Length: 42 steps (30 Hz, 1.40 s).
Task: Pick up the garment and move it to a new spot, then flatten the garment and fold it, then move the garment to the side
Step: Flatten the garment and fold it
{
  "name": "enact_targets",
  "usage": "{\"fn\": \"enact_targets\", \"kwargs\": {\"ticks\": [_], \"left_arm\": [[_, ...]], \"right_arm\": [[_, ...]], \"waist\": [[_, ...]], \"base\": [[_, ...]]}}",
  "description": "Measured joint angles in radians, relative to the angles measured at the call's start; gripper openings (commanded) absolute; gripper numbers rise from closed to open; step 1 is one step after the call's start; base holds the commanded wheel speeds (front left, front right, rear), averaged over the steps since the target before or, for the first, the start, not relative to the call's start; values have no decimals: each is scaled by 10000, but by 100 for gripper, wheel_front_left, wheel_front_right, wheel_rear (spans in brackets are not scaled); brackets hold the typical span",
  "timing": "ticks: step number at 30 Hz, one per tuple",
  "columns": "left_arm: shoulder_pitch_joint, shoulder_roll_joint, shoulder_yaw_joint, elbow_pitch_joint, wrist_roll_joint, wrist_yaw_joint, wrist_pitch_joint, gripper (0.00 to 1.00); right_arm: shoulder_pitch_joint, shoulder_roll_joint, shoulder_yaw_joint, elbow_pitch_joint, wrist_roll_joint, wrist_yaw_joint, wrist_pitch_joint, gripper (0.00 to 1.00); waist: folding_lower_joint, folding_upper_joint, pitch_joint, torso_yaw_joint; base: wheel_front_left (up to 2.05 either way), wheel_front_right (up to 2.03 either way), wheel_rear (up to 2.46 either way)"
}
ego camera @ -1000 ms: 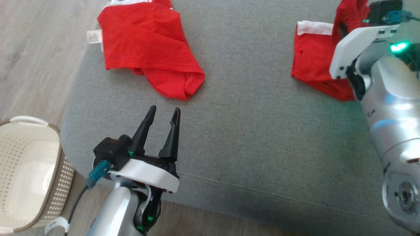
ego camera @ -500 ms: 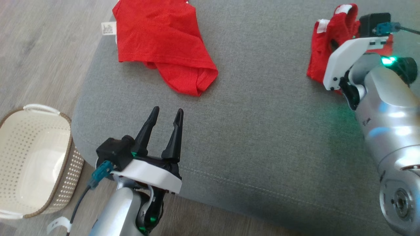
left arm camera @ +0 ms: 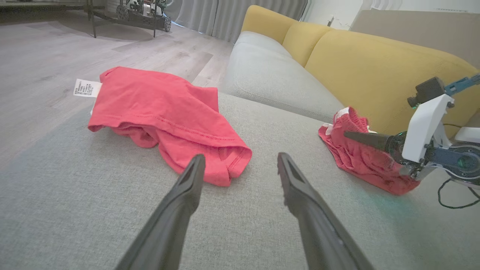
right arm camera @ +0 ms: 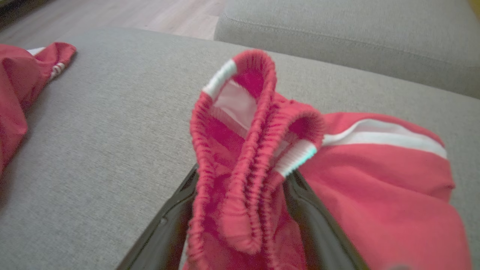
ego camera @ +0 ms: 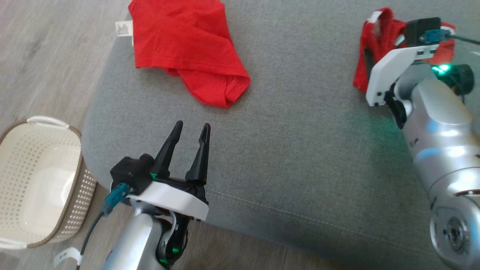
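The bunched red shorts point(right arm camera: 258, 157) are seen at the far right of the grey ottoman point(ego camera: 300, 157), waistband poking up between the spread fingers of the right claw point(right arm camera: 243, 202), so no squeeze is applied. The left claw point(ego camera: 189, 150) is parked wide open, well apart, nearer the red shirt point(ego camera: 187, 52). Right arm's clearly closer.

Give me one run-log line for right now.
left gripper: open, idle over grey cushion | right gripper: jaws apart, red elastic-waist shorts bunched between fingers | red T-shirt: untouched
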Motion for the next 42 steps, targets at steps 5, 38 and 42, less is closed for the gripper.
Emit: {"fn": "enact_targets", "kwargs": {"ticks": [5,38,42], "left_arm": [[4,0,58,52,2,0,0,100],[1125,8,1647,-1087,416,297,0,100],[1326,10,1739,-1204,652,428,0,100]], "right_arm": [[-3,196,412,2,226,0,-211,100],[7364,186,598,-9827,1661,0,-2011,100],[8272,401,389,-11041,1501,0,-2011,100]], "waist": [[0,0,-282,-219],[0,0,-1939,-2132],[0,0,-1875,-2207]], "base": [[0,0,0],[0,0,0],[0,0,0]]}}
